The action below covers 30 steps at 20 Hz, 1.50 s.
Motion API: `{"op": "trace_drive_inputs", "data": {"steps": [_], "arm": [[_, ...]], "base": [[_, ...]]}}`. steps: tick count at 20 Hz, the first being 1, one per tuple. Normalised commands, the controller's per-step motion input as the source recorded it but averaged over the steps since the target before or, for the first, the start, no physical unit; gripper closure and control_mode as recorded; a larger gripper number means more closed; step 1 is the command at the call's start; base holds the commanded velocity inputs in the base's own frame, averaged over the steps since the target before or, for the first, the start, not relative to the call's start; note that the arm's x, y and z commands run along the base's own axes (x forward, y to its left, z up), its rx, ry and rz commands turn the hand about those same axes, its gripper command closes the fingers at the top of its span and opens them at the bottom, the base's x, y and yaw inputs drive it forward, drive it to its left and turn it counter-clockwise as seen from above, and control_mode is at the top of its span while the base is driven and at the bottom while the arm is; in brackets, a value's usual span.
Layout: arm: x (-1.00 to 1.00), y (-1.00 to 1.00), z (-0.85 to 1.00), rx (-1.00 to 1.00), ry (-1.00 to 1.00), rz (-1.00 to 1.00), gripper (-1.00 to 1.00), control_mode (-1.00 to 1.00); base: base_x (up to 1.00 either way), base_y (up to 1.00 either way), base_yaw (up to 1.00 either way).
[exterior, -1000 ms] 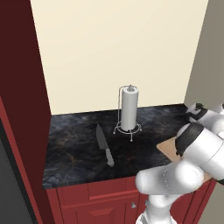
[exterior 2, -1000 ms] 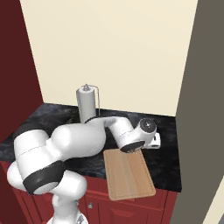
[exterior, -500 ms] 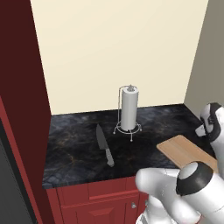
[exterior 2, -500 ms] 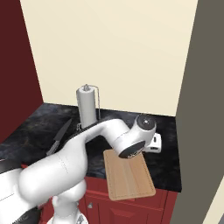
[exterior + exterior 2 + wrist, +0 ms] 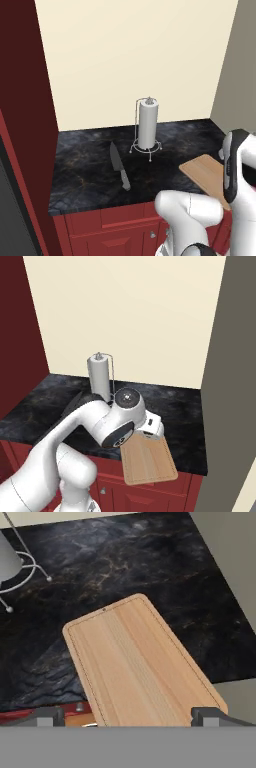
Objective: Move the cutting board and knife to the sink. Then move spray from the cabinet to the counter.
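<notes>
Black stone counter (image 5: 90, 165) runs along a cream wall. Your gripper (image 5: 127, 714) hangs over the cutting board (image 5: 137, 667) with its fingers wide open and holding nothing, so it looks ready to grab. That board sticks out over the near edge, which may help. Left of it lies the knife (image 5: 119, 166), beside the paper towel roll (image 5: 147, 124). You can read no writing anywhere.
</notes>
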Motion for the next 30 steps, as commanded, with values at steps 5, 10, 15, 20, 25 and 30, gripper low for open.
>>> {"op": "trace_drive_inputs", "data": {"steps": [5,10,15,20,25,30], "arm": [[-0.3,0.24,0.51,0.0,-0.01,-0.26,-1.0,-1.0],[-0.3,0.11,0.16,0.06,-0.12,-0.3,-1.0,-1.0],[-0.61,0.0,0.01,0.14,-0.17,-0.24,-1.0,-1.0],[-0.76,-0.01,0.0,0.17,-0.15,-0.06,-1.0,-1.0],[-0.64,-0.08,-0.02,0.14,-0.02,0.0,-1.0,-1.0],[-0.48,0.0,-0.21,0.15,-0.01,0.0,-1.0,-1.0]], "base": [[0.0,0.0,0.0],[0.0,0.0,0.0],[0.0,0.0,0.0],[0.0,0.0,0.0],[0.0,0.0,0.0],[0.0,0.0,0.0]]}}
